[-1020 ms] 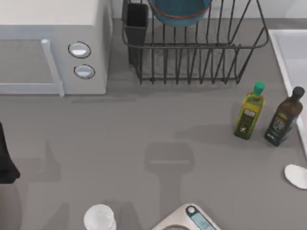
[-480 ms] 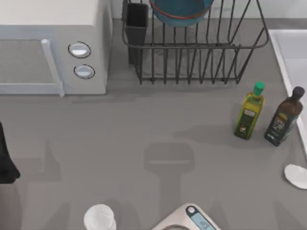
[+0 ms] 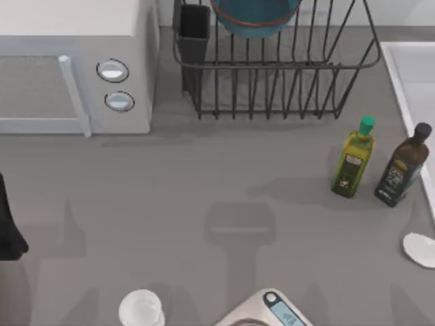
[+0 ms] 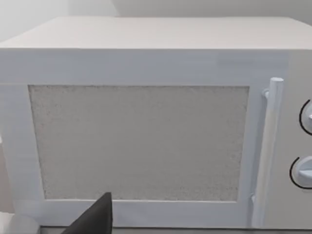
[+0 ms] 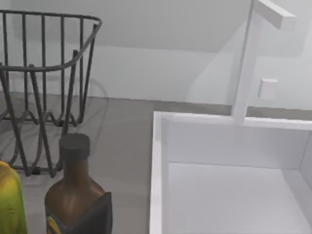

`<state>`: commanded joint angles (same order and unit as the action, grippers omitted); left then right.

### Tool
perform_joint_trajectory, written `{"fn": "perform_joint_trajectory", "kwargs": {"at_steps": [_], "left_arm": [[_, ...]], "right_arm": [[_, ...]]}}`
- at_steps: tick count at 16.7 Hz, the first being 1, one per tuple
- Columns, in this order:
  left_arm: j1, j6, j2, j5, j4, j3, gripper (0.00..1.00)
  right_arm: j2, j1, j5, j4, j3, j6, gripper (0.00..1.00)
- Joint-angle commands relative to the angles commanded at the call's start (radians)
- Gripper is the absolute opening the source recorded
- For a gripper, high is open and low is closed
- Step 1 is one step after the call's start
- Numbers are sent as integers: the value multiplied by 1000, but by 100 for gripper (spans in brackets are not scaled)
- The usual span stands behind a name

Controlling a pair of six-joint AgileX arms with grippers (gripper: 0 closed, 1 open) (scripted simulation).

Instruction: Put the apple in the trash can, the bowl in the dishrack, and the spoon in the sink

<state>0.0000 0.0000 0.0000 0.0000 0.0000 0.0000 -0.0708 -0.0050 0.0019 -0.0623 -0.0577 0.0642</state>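
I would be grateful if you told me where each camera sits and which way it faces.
Top view: above the table, looking down on microwave, dishrack holding the bowl, two bottles; a dark arm part at its left edge.
Left wrist view: facing the microwave door.
Right wrist view: facing the sink, dark bottle.
Shared: the top and right wrist views both show dishrack, sink, bottles.

Grey table (image 3: pixel 204 176): microwave (image 3: pixel 75 68) at 10 o'clock, dishrack (image 3: pixel 272 75) at 12, two bottles (image 3: pixel 353 157) and sink (image 3: pixel 414 75) at 3, cup (image 3: pixel 141 310) at 7.

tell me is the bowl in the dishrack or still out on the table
In: the bowl sits between the dishrack bars, off the table.
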Motion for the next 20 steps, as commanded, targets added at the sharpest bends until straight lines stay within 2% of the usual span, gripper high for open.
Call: {"fn": "perform_joint_trajectory", "kwargs": {"at_steps": [4, 14, 17, 20], "left_arm": [[0, 0, 0, 0, 0, 0, 100], [0, 0, 0, 0, 0, 0, 100], [0, 0, 0, 0, 0, 0, 100], [0, 0, 0, 0, 0, 0, 100]], "right_arm": [[-236, -24, 1, -195, -166, 215, 100], [-1111, -98, 3, -810, -688, 903, 100], [-1276, -114, 3, -933, -792, 1040, 100], [-1345, -121, 3, -992, -842, 1103, 100]]}}
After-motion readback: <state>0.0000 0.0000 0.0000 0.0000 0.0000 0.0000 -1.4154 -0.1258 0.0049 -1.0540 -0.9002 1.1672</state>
